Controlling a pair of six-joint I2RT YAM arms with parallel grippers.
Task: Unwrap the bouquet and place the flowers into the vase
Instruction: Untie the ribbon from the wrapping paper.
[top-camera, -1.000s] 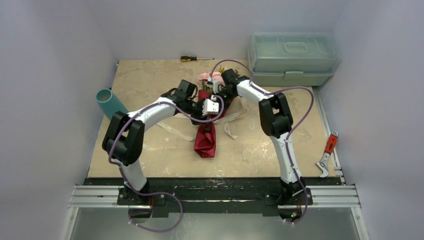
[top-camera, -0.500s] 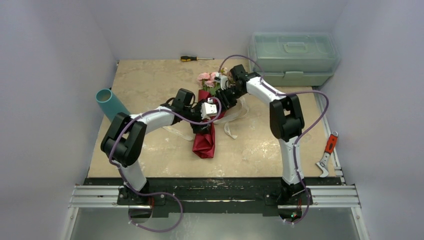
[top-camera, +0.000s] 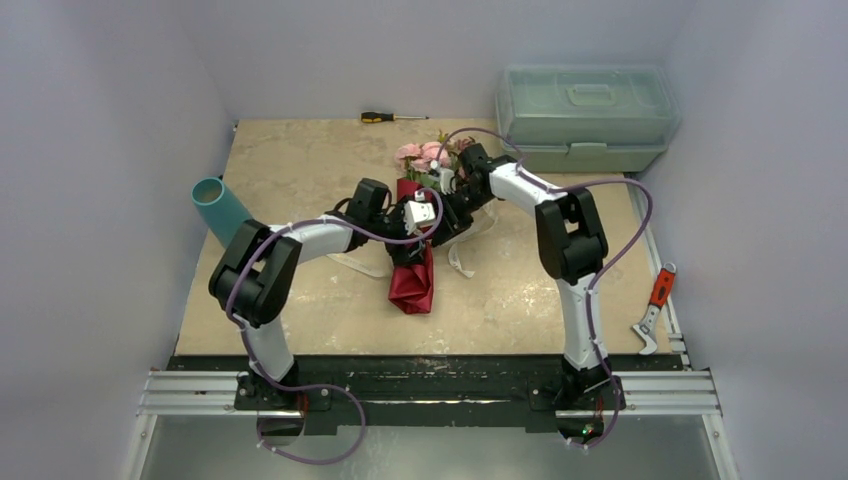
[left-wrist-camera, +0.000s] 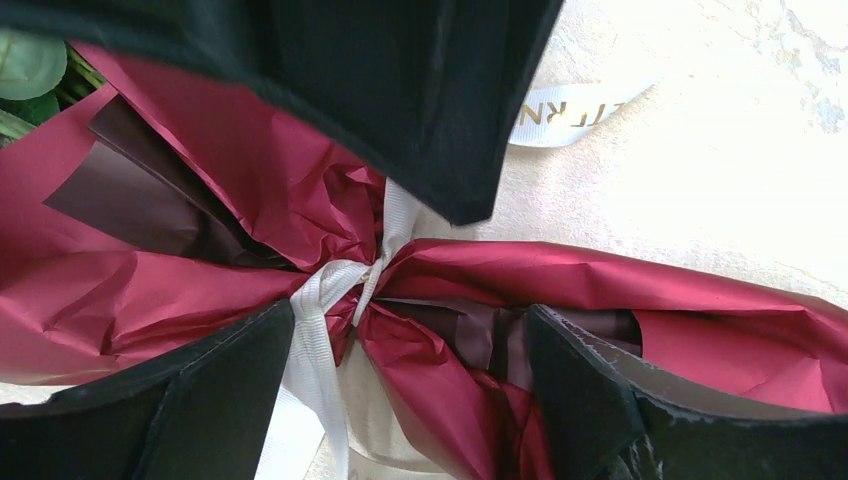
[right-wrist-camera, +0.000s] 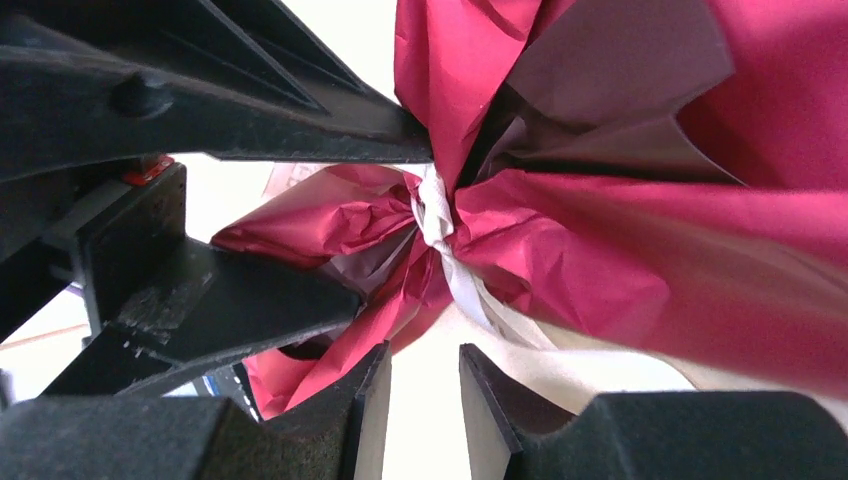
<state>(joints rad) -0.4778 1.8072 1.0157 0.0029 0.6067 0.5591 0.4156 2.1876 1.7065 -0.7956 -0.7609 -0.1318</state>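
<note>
On the table (top-camera: 300, 160) lies the bouquet (top-camera: 412, 285). The left gripper (left-wrist-camera: 410, 315) spreads wide over its ribbon (left-wrist-camera: 320, 300). The right gripper (right-wrist-camera: 425, 355) is parted a little.

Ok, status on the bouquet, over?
Left hand open wide, straddling the ribbon knot. Right hand barely open, gripping nothing. Bouquet wrapped and tied. Hands crowded together; vase off at left edge.

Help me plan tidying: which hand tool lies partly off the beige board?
The red-handled tool, partly off the right edge of the beige board; the black-and-yellow screwdriver lies on it, at the far edge.
</note>
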